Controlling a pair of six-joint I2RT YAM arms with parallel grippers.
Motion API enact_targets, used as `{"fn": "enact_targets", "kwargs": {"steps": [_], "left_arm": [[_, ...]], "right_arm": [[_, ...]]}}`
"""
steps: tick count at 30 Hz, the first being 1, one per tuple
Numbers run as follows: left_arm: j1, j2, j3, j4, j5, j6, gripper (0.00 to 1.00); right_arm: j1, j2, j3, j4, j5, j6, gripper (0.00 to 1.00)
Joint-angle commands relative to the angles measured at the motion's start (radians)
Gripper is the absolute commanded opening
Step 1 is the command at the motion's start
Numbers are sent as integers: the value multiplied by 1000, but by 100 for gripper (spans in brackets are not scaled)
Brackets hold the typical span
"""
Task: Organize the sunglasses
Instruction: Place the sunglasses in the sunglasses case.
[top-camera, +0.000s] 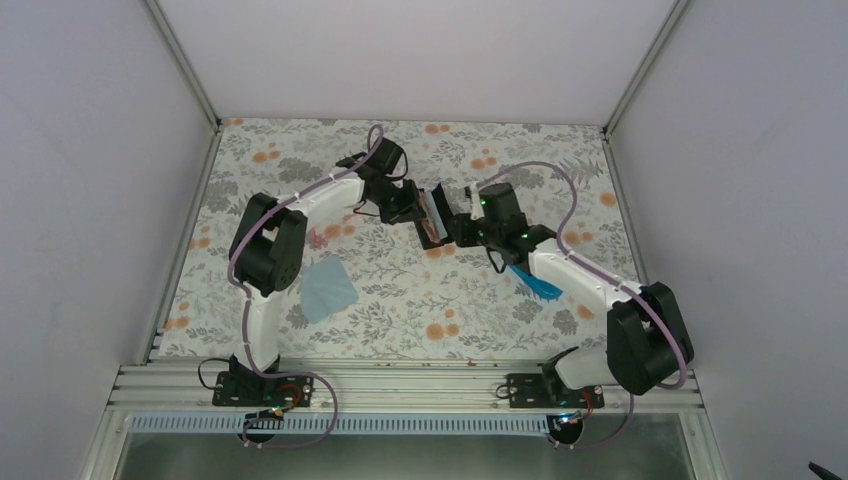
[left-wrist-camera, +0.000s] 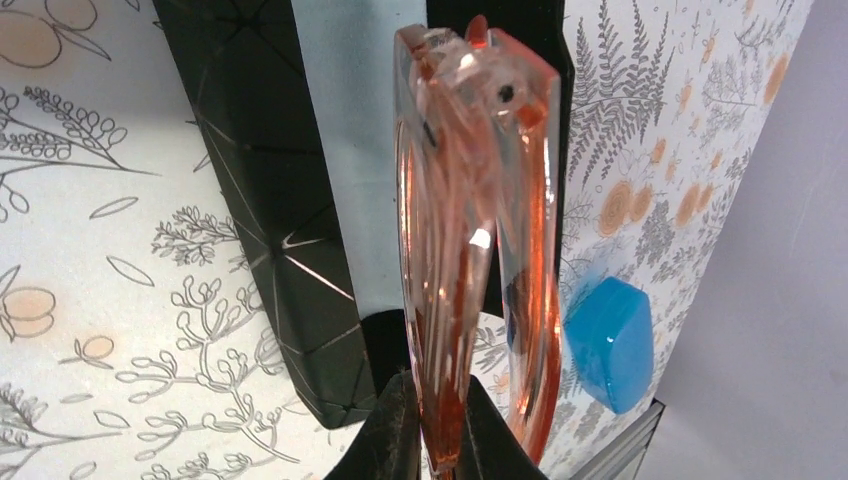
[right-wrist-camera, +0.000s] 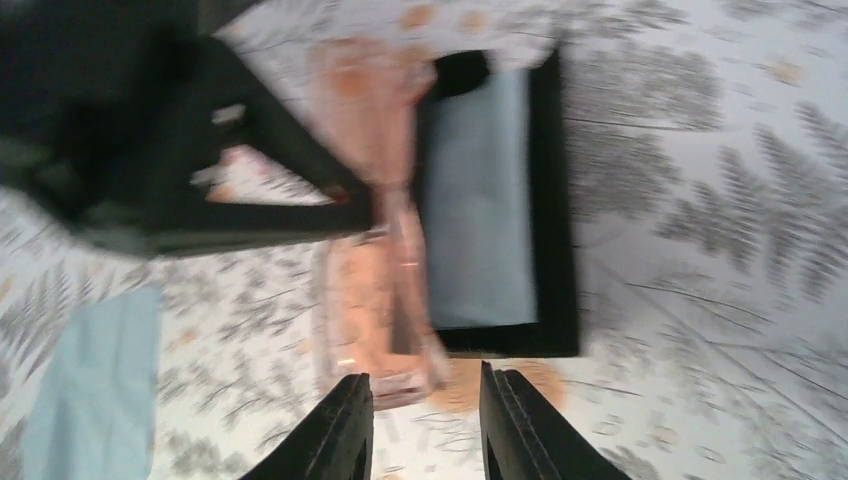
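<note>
Nearest to the bases, the cloth (top-camera: 328, 288) lies flat on the table (top-camera: 420, 330) at about 8 o'clock from its middle. The blue case (top-camera: 540, 286) lies at about 4 o'clock, partly under the right arm; I cannot tell if it is open. Farther, close to the middle, the left gripper (left-wrist-camera: 432, 445) is closed tight on the sunglasses (left-wrist-camera: 470, 230), which are folded and held up above the table. The right gripper (right-wrist-camera: 425, 425) faces them from 3 o'clock with its jaws partly apart; this view is blurred and nothing is clearly between them. Right under the sunglasses, between the grippers, is an open black case (right-wrist-camera: 562, 200) with a pale lining. I judge the task about half done: the sunglasses are lifted and folded, but they are not yet put away.
</note>
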Motion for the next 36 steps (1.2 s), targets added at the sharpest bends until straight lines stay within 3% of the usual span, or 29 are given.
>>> {"fn": "enact_targets", "kwargs": {"steps": [1, 7, 17, 36], "left_arm": [[-1, -4, 65, -99, 27, -77, 2], [-5, 15, 117, -222, 8, -103, 2], [-6, 2, 110, -238, -1, -148, 2], [-6, 9, 88, -235, 33, -150, 2]], "right_arm": [[114, -34, 61, 32, -34, -133, 31], [203, 36, 136, -7, 93, -158, 33], [260, 145, 194, -57, 222, -215, 23], [281, 237, 216, -52, 244, -235, 23]]}}
